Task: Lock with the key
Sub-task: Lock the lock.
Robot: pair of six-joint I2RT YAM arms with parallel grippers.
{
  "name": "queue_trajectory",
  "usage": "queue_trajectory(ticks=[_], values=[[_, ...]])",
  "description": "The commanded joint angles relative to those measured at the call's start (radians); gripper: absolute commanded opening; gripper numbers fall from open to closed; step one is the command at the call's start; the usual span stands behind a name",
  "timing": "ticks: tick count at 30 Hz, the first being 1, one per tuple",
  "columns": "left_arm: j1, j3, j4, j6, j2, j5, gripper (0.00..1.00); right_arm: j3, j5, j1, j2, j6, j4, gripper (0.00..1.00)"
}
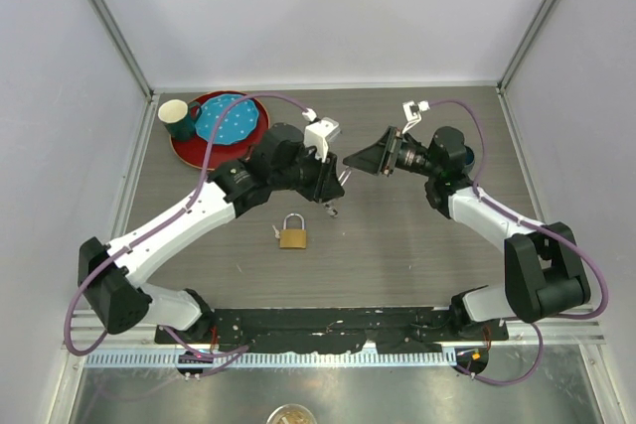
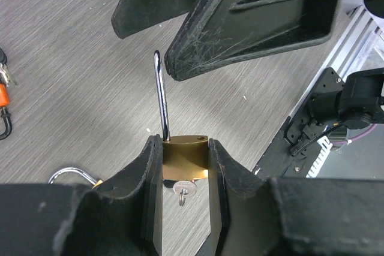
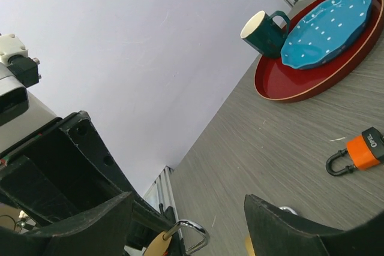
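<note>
My left gripper [image 2: 186, 148] is shut on a brass padlock [image 2: 186, 157] and holds it above the table. Its silver shackle [image 2: 161, 97] stands open, one leg out of the body. A silver key [image 2: 183, 190] sits in the keyhole at the bottom. My right gripper [image 1: 356, 159] is open and empty. Its fingers [image 2: 252, 22] hang just beyond the shackle tip, apart from it. The right wrist view shows the shackle [image 3: 195, 235] low between the open right gripper [image 3: 189, 208] jaws. The left gripper [image 1: 333, 186] faces the right one at mid-table.
A second brass padlock [image 1: 291, 233] lies closed on the table in front of the left gripper. An orange padlock [image 3: 360, 151] lies nearby. A red tray [image 1: 184, 151] with a blue plate [image 1: 229, 118] and a green mug [image 1: 179, 118] stands at the back left.
</note>
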State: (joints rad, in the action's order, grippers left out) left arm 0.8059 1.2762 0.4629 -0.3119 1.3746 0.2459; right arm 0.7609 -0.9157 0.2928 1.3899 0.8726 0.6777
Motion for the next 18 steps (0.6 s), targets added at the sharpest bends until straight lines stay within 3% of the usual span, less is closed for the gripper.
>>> queue_trajectory(ticks=[1,12,18], values=[[0.003,-0.011,-0.096,-0.015,-0.06,0.033,0.0,-0.006,-0.044,0.012,-0.002,0.044,0.15,0.77],[0.001,-0.034,-0.145,-0.03,-0.072,0.03,0.0,-0.064,-0.133,0.042,0.014,0.218,0.41,0.52],[0.001,-0.035,-0.152,-0.03,-0.074,0.027,0.0,-0.06,-0.13,0.04,0.008,0.204,0.364,0.18]])
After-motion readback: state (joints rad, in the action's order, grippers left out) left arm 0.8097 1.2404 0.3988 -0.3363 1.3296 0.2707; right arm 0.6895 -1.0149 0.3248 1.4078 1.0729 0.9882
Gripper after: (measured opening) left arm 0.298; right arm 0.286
